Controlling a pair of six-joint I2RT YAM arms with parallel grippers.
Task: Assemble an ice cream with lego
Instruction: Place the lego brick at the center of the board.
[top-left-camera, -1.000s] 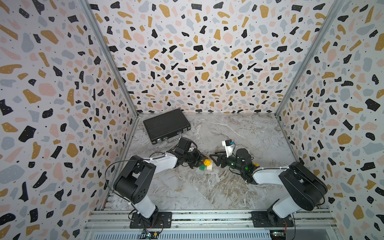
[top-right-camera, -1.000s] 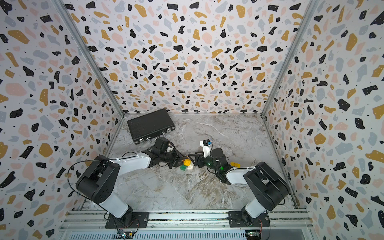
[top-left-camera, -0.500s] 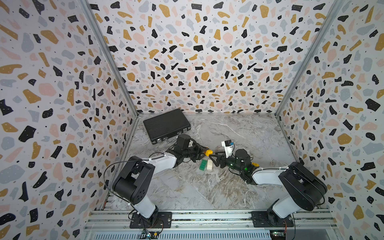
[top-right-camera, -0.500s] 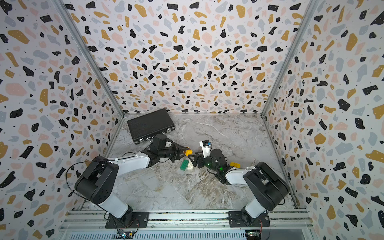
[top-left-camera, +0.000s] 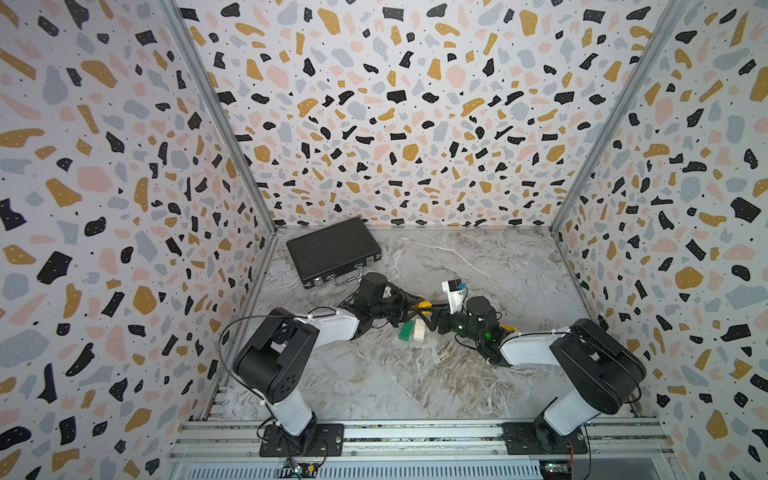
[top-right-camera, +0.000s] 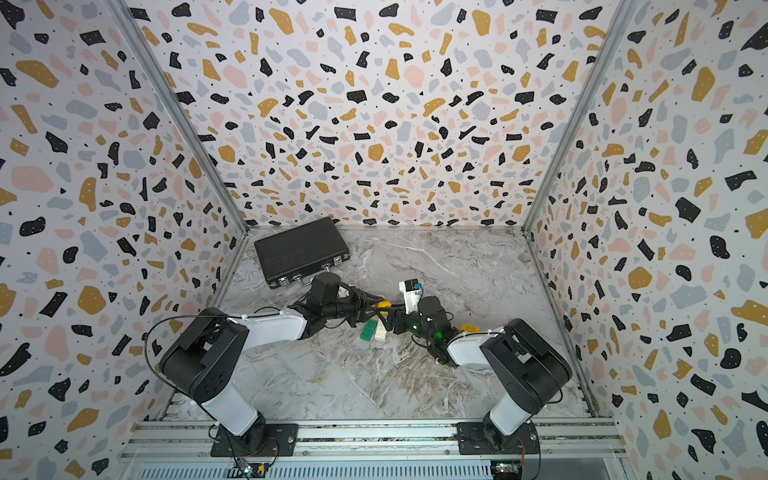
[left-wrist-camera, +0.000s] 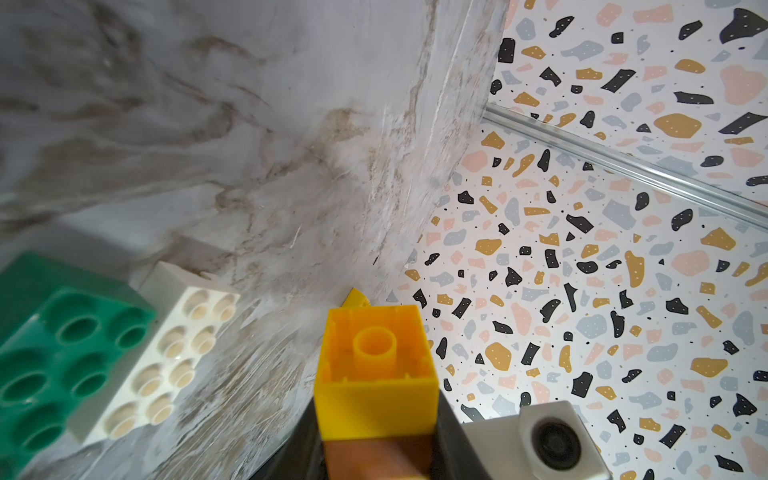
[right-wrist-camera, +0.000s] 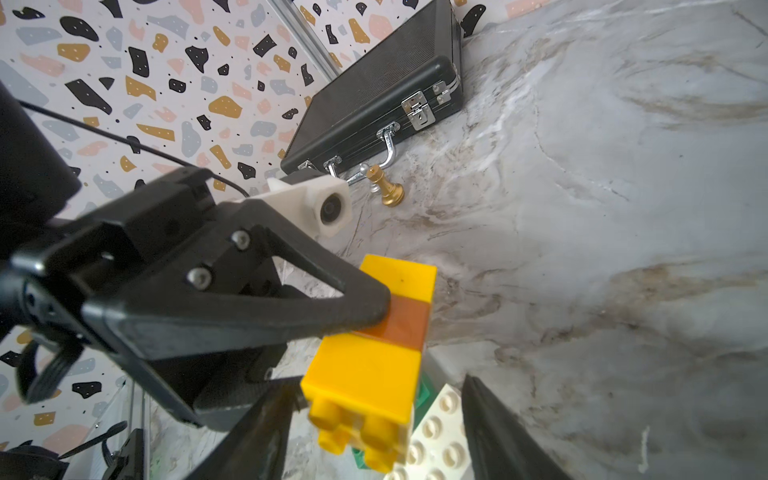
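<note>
My left gripper (top-left-camera: 417, 305) is shut on the brown middle of a yellow-brown-yellow lego stick (top-left-camera: 424, 305) (top-right-camera: 382, 307) and holds it above the floor. In the left wrist view the stick's hollow yellow end (left-wrist-camera: 376, 365) points away from my left gripper (left-wrist-camera: 376, 453). My right gripper (right-wrist-camera: 374, 436) stands open, its fingers (right-wrist-camera: 498, 432) on either side of the stick's studded yellow end (right-wrist-camera: 365, 386) with gaps. A green brick (top-left-camera: 405, 331) (left-wrist-camera: 62, 353) and a white brick (top-left-camera: 420, 331) (right-wrist-camera: 436, 432) lie side by side on the floor just below.
A black briefcase (top-left-camera: 332, 249) (right-wrist-camera: 374, 83) lies at the back left. A small brass pawn-like piece (right-wrist-camera: 386, 189) stands by its handle. Another yellow piece (top-left-camera: 506, 328) shows on the floor behind my right wrist. The marble floor (top-left-camera: 415, 382) has patterned walls on three sides.
My left gripper has lifted the stick away from beside the green and white bricks and carried it back and to the right, to my right gripper's fingers. The two bricks stayed put.
</note>
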